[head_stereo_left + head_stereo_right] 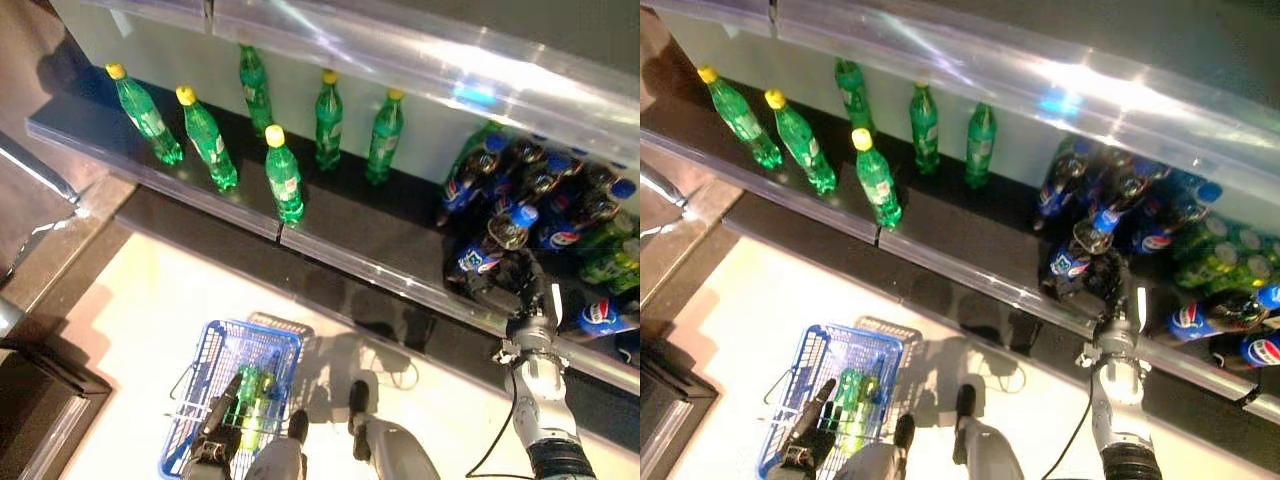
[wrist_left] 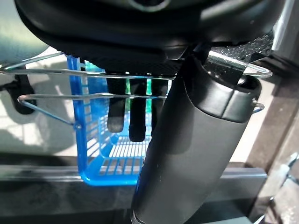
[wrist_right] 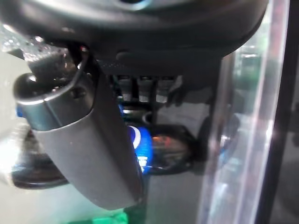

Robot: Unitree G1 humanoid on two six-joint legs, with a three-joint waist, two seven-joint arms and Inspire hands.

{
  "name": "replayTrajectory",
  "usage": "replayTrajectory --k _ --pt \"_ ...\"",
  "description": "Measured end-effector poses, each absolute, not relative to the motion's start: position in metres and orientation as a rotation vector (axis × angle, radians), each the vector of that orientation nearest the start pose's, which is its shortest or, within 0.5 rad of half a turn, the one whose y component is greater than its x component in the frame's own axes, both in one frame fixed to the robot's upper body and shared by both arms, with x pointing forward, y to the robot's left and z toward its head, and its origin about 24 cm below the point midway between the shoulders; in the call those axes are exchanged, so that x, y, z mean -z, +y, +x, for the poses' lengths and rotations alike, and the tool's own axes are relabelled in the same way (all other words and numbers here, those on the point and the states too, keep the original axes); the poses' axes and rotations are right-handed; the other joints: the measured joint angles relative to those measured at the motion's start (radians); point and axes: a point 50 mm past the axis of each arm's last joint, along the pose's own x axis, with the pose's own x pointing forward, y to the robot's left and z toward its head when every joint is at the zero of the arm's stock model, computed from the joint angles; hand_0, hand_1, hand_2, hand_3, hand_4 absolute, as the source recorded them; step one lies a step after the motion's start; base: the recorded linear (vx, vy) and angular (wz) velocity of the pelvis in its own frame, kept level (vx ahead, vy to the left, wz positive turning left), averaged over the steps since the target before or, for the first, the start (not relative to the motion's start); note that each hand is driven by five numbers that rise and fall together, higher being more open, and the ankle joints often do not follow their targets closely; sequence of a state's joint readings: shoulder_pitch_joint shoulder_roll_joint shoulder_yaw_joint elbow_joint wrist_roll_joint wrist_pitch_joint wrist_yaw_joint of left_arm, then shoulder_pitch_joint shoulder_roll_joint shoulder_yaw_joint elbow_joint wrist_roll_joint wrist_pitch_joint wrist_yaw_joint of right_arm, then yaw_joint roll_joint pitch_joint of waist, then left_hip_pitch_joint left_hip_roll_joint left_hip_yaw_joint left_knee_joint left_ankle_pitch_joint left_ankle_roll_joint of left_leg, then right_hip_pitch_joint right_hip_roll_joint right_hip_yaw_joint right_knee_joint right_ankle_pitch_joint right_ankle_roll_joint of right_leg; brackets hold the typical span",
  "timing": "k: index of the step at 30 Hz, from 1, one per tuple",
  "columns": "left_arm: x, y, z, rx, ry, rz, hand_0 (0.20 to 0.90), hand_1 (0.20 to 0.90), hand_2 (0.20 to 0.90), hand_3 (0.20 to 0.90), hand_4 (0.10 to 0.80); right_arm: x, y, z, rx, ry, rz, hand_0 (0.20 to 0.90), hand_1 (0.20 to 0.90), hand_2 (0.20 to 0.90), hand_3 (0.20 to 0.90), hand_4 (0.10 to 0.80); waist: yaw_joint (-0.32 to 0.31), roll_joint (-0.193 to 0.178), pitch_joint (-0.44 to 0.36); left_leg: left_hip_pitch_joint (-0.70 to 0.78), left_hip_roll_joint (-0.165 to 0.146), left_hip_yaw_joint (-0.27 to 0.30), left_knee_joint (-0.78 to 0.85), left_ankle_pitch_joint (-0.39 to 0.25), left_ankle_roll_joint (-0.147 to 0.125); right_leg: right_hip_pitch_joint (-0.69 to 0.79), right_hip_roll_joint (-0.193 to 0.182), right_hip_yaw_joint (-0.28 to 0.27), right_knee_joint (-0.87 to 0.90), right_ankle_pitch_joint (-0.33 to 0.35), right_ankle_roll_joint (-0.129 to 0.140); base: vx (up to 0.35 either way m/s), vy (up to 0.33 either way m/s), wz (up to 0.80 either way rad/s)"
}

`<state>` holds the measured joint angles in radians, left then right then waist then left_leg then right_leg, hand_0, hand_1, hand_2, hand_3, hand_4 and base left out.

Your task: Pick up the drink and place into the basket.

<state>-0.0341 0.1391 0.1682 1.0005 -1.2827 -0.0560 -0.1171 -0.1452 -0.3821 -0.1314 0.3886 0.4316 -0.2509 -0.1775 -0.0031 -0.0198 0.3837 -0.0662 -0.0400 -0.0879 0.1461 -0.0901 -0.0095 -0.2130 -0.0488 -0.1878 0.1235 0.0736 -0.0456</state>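
A blue wire basket [image 1: 213, 345] hangs at the lower left with green bottles [image 1: 250, 395] inside. My left hand [image 1: 214, 440] carries it: the wire handles [image 2: 56, 72] lie across its straight fingers [image 2: 116, 109] and thumb. My right hand [image 1: 516, 285] reaches over the shelf's clear front rail into a group of dark cola bottles. Its fingers [image 3: 140, 88] point forward, nearly level, at a standing cola bottle with a blue label [image 3: 140, 147], which also shows as the cola bottle [image 1: 478, 258]. The thumb stands straight beside it, and the fingers look open at the bottle.
Several green bottles with yellow caps [image 1: 283, 175] stand apart along the dark shelf [image 1: 360, 225]. More cola bottles [image 1: 545, 190] and green bottles [image 1: 615, 250] stand close together at the shelf's right end. A clear upper shelf edge [image 1: 400, 45] overhangs them.
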Motion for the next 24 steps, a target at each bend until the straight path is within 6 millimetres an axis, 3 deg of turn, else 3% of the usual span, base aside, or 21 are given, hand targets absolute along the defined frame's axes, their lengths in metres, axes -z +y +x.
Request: replayTrajectory --k 10,16,24 --pt "0.112 0.223 0.197 -0.610 0.435 -1.203 0.300 0.300 0.300 0.200 0.100 -0.087 -0.283 0.293 0.431 -0.216 0.028 0.900 0.900 0.900 0.900 0.800 0.003 0.012 0.106 -0.173 -0.030 0.026 0.243 -0.083 0.019 -0.145 -0.031 0.027 0.169 -0.032 0.008 -0.047 0.017 -0.04" --pt "0.109 0.226 0.200 -0.610 0.402 -1.227 0.300 0.300 0.300 0.200 0.100 -0.094 -0.286 0.293 0.463 -0.251 0.021 0.900 0.900 0.900 0.900 0.800 0.006 0.010 0.115 -0.253 -0.045 0.028 0.361 -0.130 0.031 -0.233 -0.049 0.033 0.299 -0.083 0.005 -0.003 0.002 0.03" --pt "0.107 0.229 0.201 -0.594 0.383 -1.228 0.300 0.300 0.300 0.200 0.100 -0.120 -0.285 0.297 0.467 -0.348 -0.003 0.900 0.900 0.900 0.900 0.800 0.007 0.016 0.129 -0.336 -0.051 0.046 0.489 -0.182 0.033 -0.326 -0.051 0.053 0.429 -0.131 -0.001 0.008 0.024 -0.04"
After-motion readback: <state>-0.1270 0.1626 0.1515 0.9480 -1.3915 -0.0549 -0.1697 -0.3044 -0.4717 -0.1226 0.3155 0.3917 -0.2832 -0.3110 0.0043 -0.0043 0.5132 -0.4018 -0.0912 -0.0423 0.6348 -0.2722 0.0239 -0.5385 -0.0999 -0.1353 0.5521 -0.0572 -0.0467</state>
